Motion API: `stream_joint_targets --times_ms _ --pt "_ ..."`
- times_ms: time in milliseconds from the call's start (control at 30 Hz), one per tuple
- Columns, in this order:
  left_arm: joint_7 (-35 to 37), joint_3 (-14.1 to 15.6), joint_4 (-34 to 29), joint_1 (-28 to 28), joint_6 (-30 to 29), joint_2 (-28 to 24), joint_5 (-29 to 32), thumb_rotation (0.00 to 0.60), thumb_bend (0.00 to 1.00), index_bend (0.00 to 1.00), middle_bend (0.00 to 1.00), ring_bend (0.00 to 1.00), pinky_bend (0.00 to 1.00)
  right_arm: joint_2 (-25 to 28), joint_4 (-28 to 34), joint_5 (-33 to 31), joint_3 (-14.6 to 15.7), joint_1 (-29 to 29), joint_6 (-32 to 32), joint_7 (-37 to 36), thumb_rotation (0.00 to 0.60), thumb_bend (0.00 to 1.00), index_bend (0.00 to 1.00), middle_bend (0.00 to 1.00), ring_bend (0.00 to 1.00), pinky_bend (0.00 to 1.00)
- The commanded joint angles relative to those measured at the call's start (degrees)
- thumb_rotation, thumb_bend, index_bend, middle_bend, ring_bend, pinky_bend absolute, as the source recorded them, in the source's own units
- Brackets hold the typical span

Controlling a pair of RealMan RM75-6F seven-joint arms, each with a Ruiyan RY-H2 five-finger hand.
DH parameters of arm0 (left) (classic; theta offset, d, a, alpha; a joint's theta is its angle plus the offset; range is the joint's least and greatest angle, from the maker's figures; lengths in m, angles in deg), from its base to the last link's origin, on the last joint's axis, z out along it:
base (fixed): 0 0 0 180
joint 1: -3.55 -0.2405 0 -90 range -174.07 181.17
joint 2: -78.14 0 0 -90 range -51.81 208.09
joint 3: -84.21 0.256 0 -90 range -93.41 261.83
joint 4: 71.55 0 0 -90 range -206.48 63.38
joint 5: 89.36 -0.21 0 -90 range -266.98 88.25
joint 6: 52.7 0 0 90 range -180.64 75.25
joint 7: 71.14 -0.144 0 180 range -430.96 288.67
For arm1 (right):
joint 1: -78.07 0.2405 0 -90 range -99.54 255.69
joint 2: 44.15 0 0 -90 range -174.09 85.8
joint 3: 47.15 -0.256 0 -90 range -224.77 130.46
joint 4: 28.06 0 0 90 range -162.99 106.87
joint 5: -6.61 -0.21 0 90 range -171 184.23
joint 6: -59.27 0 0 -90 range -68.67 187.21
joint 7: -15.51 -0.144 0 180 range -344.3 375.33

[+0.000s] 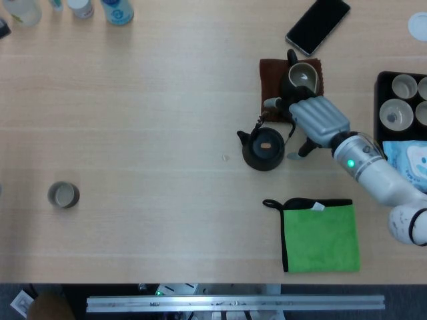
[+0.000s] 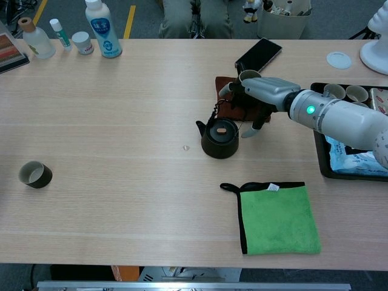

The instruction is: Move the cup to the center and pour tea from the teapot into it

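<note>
The small dark cup (image 1: 63, 195) (image 2: 34, 174) stands alone at the table's far left. Right of centre is the black teapot (image 1: 263, 148) (image 2: 219, 138), lid on, spout pointing left. My right hand (image 1: 315, 123) (image 2: 264, 94) hovers just right of and behind the teapot. Its fingers are spread, with one fingertip (image 1: 269, 103) reaching over the pot's back and the thumb (image 2: 252, 130) down by its right side. I see nothing gripped in it. My left hand shows in neither view.
A brown mat with a dark pitcher (image 1: 301, 75) lies behind the teapot, and a phone (image 1: 317, 25) beyond it. A green cloth (image 1: 319, 237) is front right. A black tray (image 1: 383, 100) of cups and a blue wipes pack (image 1: 410, 163) sit far right. Bottles (image 2: 102, 30) stand back left.
</note>
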Motion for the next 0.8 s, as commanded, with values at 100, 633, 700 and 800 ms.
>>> stream_joint_targets --times_ms 100,633,700,800 --pt "0.1 0.0 -0.1 0.0 -0.2 0.0 -0.3 0.6 0.34 0.21 0.19 0.11 0.03 2.5 4.5 5.2 0.3 -1.1 0.7 -3.6 0.6 0.0 0.16 0.35 0.23 0.0" --pt "1.3 0.4 0.1 -1.2 -1.8 -0.5 -0.6 0.6 0.34 0.21 0.19 0.11 0.03 7.8 15.3 14.7 4.1 -1.3 1.2 -3.3 0.6 0.0 0.16 0.35 0.23 0.0" --pt "1.5 0.5 0.3 -1.3 -1.8 -0.6 -0.6 0.6 0.34 0.21 0.19 0.11 0.03 6.6 14.9 15.7 4.0 -2.1 4.4 -1.7 0.6 0.0 0.16 0.35 0.23 0.0" --pt "1.7 0.5 0.3 -1.3 -1.7 -0.6 -0.9 0.6 0.34 0.21 0.19 0.11 0.03 4.0 13.0 17.4 4.4 -2.9 8.9 3.2 0.6 0.0 0.16 0.34 0.23 0.0"
